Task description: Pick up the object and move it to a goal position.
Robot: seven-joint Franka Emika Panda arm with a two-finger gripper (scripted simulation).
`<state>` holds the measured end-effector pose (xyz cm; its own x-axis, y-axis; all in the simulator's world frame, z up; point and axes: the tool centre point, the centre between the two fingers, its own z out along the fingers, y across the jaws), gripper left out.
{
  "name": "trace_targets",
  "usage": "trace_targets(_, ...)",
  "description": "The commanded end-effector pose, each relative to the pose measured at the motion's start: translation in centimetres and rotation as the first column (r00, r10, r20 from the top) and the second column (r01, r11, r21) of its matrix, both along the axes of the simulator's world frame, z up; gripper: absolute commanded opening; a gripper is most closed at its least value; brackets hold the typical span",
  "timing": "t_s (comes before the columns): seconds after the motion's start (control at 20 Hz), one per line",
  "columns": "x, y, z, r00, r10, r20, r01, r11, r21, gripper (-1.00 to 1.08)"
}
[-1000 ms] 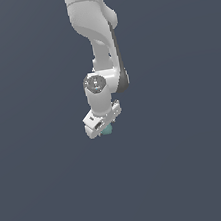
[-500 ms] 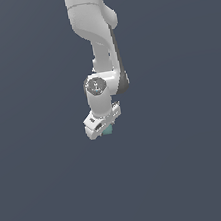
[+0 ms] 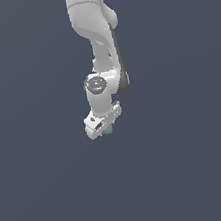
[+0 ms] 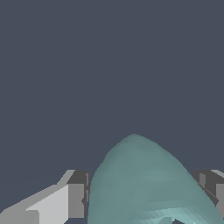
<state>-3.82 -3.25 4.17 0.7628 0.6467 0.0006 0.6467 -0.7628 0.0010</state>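
**A smooth, tapered lump held at its flanks: slipping is the main risk**

The gripper (image 3: pixel 103 126) hangs at the end of the white Panda arm (image 3: pixel 94 29), and the teal-green object (image 3: pixel 107 129) shows only as a small patch peeking out below the gripper's body in the exterior view. In the wrist view the object (image 4: pixel 146 183) fills the space between the two fingers (image 4: pixel 76 199), its rounded, shell-like body rising to a blunt point away from the camera. The jaws stand closed against its two flanks, partly open only by the object's own width, so the gripper appears to have hold of it.

No goal marker is visible in either view, and the flat dark background gives no way to tell whether the object is clear of the bench or resting on it.

What could go wrong, as a judgement:

- The body is smooth and curved and narrows toward its tip. Flat pads on such a surface may squeeze it outward, so it could creep out of the grip during a fast move.
- The contact patches themselves are hidden. If the pads bear off-centre, the object could pivot between them.
- A sharp wrist turn or sudden stop would add to both risks.
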Motion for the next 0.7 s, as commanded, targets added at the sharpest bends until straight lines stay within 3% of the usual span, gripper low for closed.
trace_targets(0.0,0.1,0.3,0.7,1.0,0.001,0.001,-0.001,1.0,0.0,-1.0)
trace_targets(0.65,0.9,5.0,10.0,1.0,0.001,0.001,-0.001,1.0,-0.001,-1.0)
